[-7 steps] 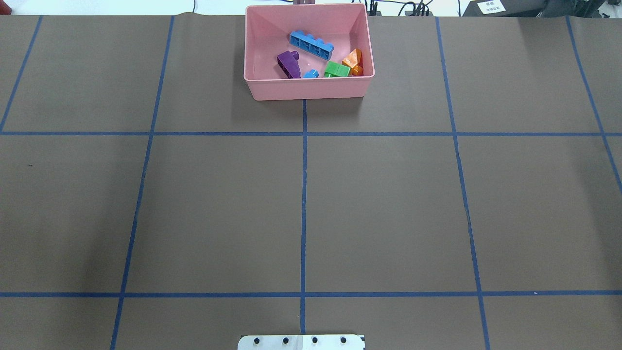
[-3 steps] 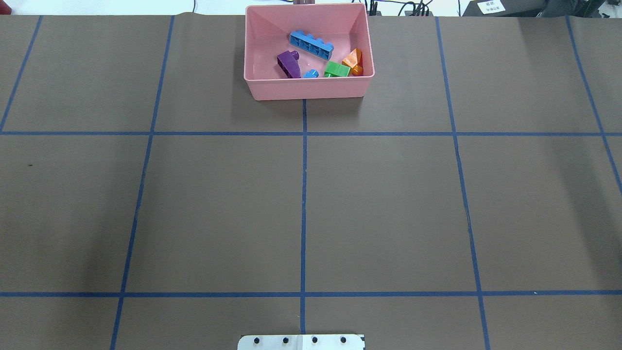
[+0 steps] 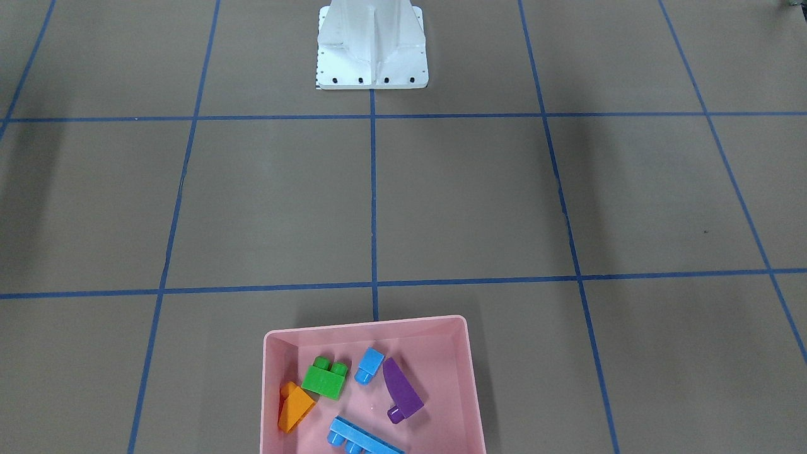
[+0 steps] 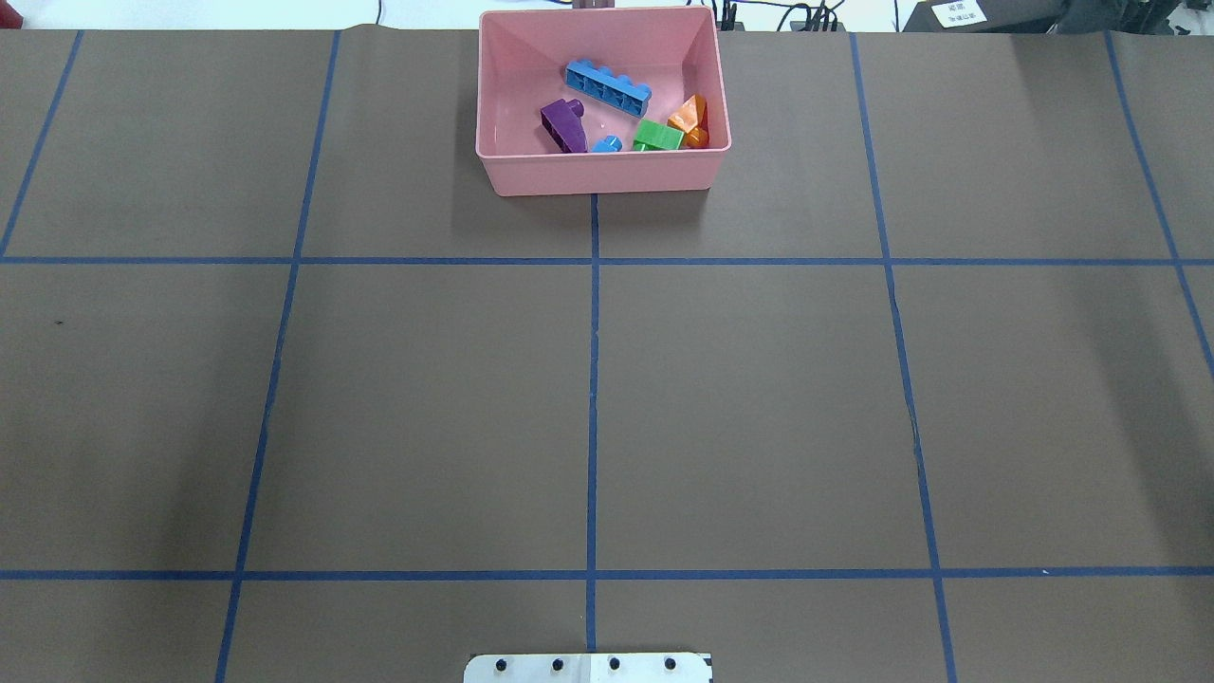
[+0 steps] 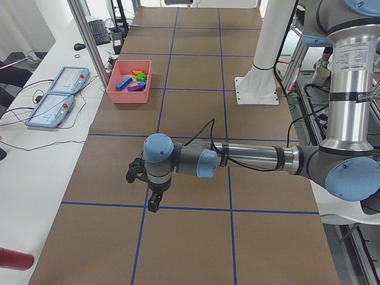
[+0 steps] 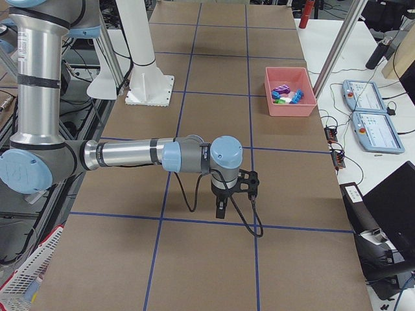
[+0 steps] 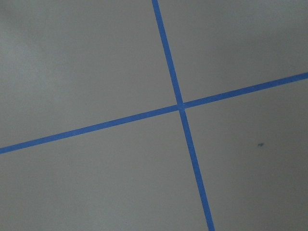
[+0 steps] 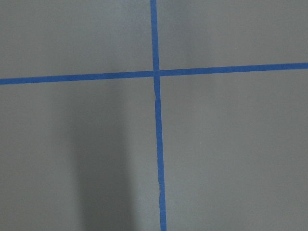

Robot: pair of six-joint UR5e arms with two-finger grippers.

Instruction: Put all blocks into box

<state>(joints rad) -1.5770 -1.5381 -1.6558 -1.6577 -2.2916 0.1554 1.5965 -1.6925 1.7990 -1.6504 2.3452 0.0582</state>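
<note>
Five blocks: all lie inside the shallow rectangular pink plastic box (image 4: 597,175).
Box place: at the far edge of the brown paper-covered counter (image 4: 759,408), astride the middle blue tape line (image 4: 594,379).
Long blue four-stud brick (image 4: 608,87): lies aslant near the box's far wall; the front-facing view cuts it off at the lower frame edge.
Purple curved wedge (image 4: 562,126): on its side, left of centre.
Small blue one-stud brick (image 4: 607,144): partly hidden behind the near wall in the overhead view.
Green two-stud brick (image 4: 658,137): just beside the orange wedge (image 4: 689,119); whether they touch is unclear.
Left claw (image 5: 152,206): hangs over the counter, well apart from the box; seen only from the side, so I cannot tell how far apart its fingers are, but it holds nothing.
Right claw (image 6: 219,210): likewise over bare paper; its opening cannot be told, but it holds nothing.
Wrist views: only paper and crossed tape.
White metal base plate (image 3: 372,47): cropped in both central views.
</note>
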